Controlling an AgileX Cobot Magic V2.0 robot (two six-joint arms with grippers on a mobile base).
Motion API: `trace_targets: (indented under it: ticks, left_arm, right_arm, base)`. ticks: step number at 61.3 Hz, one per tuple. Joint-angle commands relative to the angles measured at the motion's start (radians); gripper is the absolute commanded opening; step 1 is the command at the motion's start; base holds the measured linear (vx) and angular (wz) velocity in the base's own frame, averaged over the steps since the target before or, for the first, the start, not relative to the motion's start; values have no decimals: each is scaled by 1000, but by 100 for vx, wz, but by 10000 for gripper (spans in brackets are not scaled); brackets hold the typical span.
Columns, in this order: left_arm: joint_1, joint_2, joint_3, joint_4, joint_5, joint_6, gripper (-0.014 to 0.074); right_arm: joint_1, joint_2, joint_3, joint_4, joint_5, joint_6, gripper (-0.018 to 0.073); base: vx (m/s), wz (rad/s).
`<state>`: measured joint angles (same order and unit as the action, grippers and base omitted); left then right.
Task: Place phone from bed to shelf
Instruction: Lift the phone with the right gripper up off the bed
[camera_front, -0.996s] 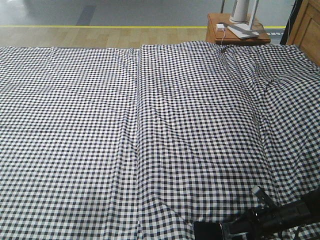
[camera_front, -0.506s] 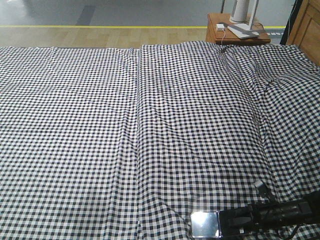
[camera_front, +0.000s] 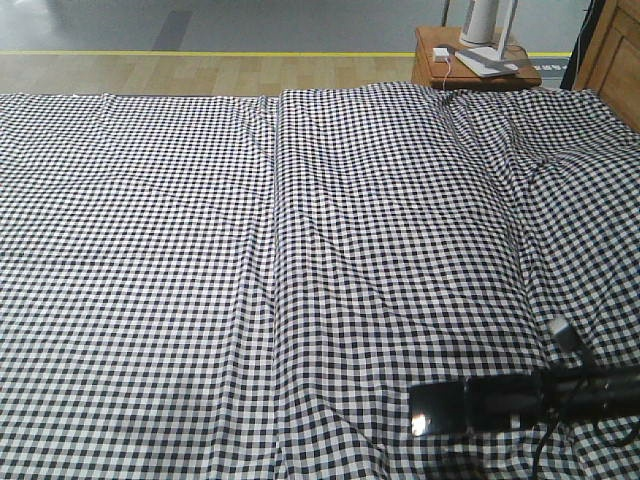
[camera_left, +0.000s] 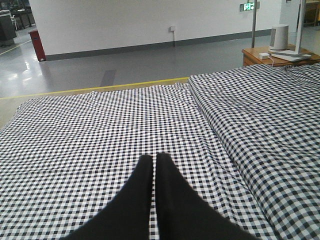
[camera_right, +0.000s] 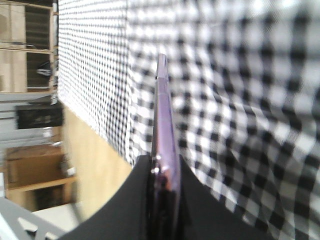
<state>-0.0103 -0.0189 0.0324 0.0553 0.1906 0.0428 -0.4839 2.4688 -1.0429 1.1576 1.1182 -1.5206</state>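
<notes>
Since the last frame the phone (camera_front: 437, 408) has shifted right and up; it now sits lower right of frame, over the bed (camera_front: 300, 250). The right gripper (camera_right: 163, 162) is clamped on its end, and the wrist view shows the phone edge-on. The left gripper (camera_left: 154, 165) has its fingers pressed together, holding nothing, above the checked cloth.

Left hand (camera_left: 153, 159) matte black, tapered fingers (camera_left: 170, 195) — right arm (camera_front: 590, 386) black, thin cables (camera_front: 545, 442), perhaps a grey connector (camera_front: 560, 331)
</notes>
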Motion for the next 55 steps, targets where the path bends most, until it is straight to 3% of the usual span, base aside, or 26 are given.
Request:
trace_targets:
  ticks: [1, 20, 55]
  left_arm:
    - [-2, -4, -26, -4, -73, -4, 1]
    - [-2, -4, -26, -4, -73, -4, 1]
    - [-2, -4, -26, -4, -73, -4, 1]
  right_arm:
    - [-5, -175, 10, 15, 174, 15, -2]
    - [77, -554, 10, 57, 174, 125, -2]
    - [436, -993, 10, 183, 172, 252, -1]
  base:
    - [0, 0]
    - [0, 0]
    - [0, 0]
